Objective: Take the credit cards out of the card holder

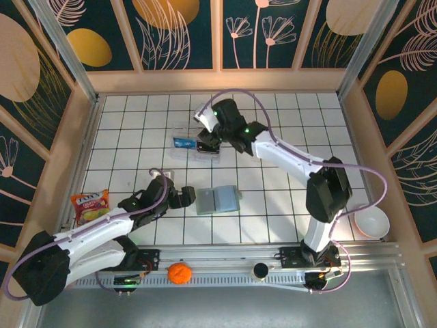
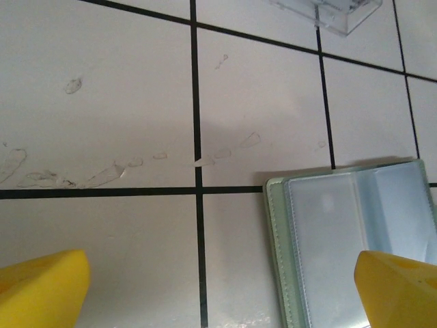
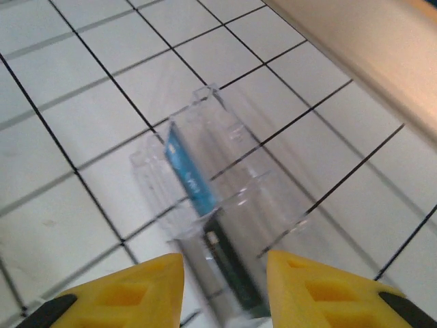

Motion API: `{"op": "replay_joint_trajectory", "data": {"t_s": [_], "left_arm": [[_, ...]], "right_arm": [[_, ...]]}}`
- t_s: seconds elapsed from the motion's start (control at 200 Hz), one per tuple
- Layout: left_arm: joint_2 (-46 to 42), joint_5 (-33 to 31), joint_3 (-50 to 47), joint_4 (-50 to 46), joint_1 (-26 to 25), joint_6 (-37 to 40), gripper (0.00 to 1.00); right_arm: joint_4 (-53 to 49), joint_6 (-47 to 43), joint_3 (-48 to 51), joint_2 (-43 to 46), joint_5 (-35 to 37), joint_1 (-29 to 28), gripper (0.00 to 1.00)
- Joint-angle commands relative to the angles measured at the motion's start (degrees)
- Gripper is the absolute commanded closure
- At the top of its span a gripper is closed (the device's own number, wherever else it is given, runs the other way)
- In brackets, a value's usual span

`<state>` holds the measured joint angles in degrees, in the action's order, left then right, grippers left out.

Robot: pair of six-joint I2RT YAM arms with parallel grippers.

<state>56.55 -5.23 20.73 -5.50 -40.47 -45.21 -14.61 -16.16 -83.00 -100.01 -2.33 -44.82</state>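
left end effector apart, by open card holder | right end effector apart, above clear box

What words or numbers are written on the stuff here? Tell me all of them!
No text here can be read clearly.
Snack bag: has printed lettering, too small to read.
Blue card in the clear box: white marks, too blurred to read.
Dark card: one pale mark, blurred.
Card holder: no writing visible.
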Motion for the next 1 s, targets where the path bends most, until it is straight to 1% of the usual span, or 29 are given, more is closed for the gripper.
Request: {"op": "replay_joint_trajectory", "data": {"t_s": [0.0,0.135,0.175,0.26,0.375,0.571,0.891,0.946,0.996], "left_arm": [[-2.1,-1.7,-1.7,2.1,0.4,-2.0,0.01],[-5.0,-2.1,-3.6,2.1,0.4,-3.2,0.01],[-5.9,-2.1,-4.0,2.1,0.4,-3.6,0.01],[-7.6,-2.2,-4.8,2.0,0.4,-4.3,0.01],[-9.6,-2.1,-5.6,1.6,0.4,-4.7,0.01],[-11.7,-1.6,-6.6,0.4,0.4,-5.0,0.01],[-13.3,-1.4,-7.2,-0.5,0.4,-5.0,0.01],[-13.1,-1.2,-7.2,-0.3,0.4,-4.8,0.01],[-12.9,-1.0,-7.1,-0.1,0.4,-4.7,0.01]], "right_arm": [[3.0,14.5,8.9,3.9,2.8,-4.3,0.63],[0.0,20.8,18.5,6.7,3.0,-10.6,0.63],[-1.1,22.2,20.2,6.7,5.1,-12.8,0.63],[-2.1,24.7,22.7,5.8,7.1,-16.5,0.63],[-2.1,26.8,23.5,3.8,8.8,-19.8,0.63],[-2.1,26.9,21.5,-0.6,12.7,-22.9,0.64],[-4.8,26.6,19.6,-6.4,15.8,-24.8,0.64],[-5.6,26.9,19.5,-7.3,16.4,-25.0,0.68],[-6.0,27.4,19.4,-7.8,16.4,-25.2,0.75]]}}
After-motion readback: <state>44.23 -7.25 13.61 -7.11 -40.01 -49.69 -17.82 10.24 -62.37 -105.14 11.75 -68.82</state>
